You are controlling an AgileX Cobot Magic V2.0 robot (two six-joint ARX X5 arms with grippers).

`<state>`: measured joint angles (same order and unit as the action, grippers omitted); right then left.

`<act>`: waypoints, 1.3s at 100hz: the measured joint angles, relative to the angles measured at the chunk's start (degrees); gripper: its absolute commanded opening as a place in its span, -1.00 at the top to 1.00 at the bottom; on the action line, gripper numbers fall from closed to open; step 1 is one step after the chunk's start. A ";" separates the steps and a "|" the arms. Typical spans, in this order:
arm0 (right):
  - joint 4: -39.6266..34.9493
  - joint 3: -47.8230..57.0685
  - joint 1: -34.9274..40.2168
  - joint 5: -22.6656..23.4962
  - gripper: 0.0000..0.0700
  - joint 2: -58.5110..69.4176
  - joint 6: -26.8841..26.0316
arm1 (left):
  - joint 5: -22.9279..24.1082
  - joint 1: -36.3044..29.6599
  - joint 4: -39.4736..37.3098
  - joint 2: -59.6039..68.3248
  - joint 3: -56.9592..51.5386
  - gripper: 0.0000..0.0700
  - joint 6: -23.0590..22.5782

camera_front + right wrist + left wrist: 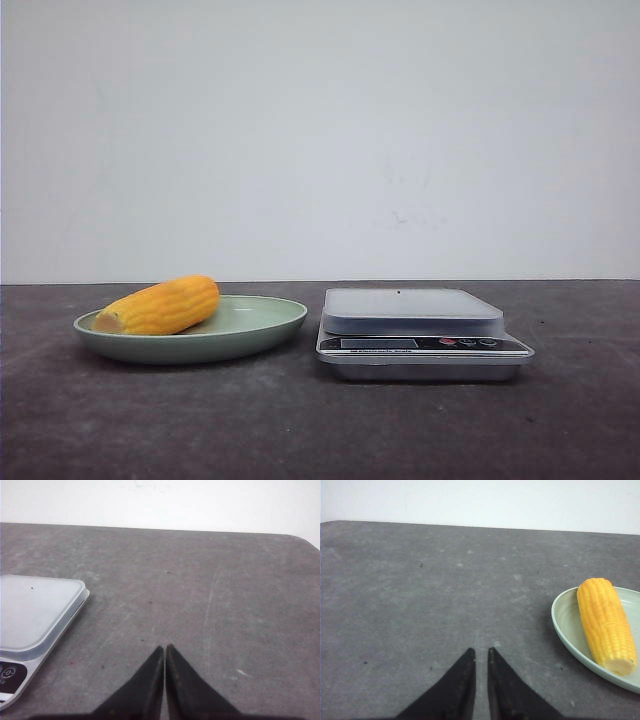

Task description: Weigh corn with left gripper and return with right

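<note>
The corn (160,305), a stubby yellow-orange cob with a paler cut end, lies on a pale green plate (270,325) at the left of the table. A silver kitchen scale (420,335) with an empty platform stands to the plate's right. The left wrist view shows the corn (605,622) on the plate (563,622), off to one side of my left gripper (481,651). That gripper is empty over bare table, its jaws a narrow slit apart. My right gripper (164,647) is shut and empty beside the scale (35,615). Neither gripper shows in the front view.
The table is a dark grey mat with a white wall behind it. The scale's display and buttons (465,342) face the front edge. Bare mat lies in front of the plate and scale.
</note>
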<state>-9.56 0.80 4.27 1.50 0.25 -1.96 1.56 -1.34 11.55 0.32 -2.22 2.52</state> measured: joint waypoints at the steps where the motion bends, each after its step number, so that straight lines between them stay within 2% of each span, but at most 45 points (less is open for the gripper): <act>1: 0.00 0.00 0.00 0.00 1.00 0.00 0.00 | 0.00 0.00 0.00 0.00 0.00 1.00 0.00; 72: -0.02 0.00 0.00 0.00 1.00 0.00 0.00 | 0.02 0.00 -0.13 -0.02 0.00 1.00 0.04; 92: -0.04 0.00 0.00 0.00 1.00 0.00 -0.24 | 0.02 0.00 -0.17 0.00 0.00 1.00 3.39; 102: 0.00 0.00 0.00 -0.02 1.00 0.00 -3.02 | 0.00 0.00 -1.07 0.00 0.07 1.00 5.16; 114: -0.55 0.94 0.00 0.00 1.00 0.00 -8.96 | -1.07 0.00 -4.15 0.00 -0.57 0.99 10.64; 130: -0.74 9.97 0.00 -0.02 1.00 1.18 -14.73 | -1.84 -0.33 -3.63 2.69 -9.90 0.98 15.21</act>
<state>-10.31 10.76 4.27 1.48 1.43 -16.69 -0.27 -1.67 7.92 3.01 -12.12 17.74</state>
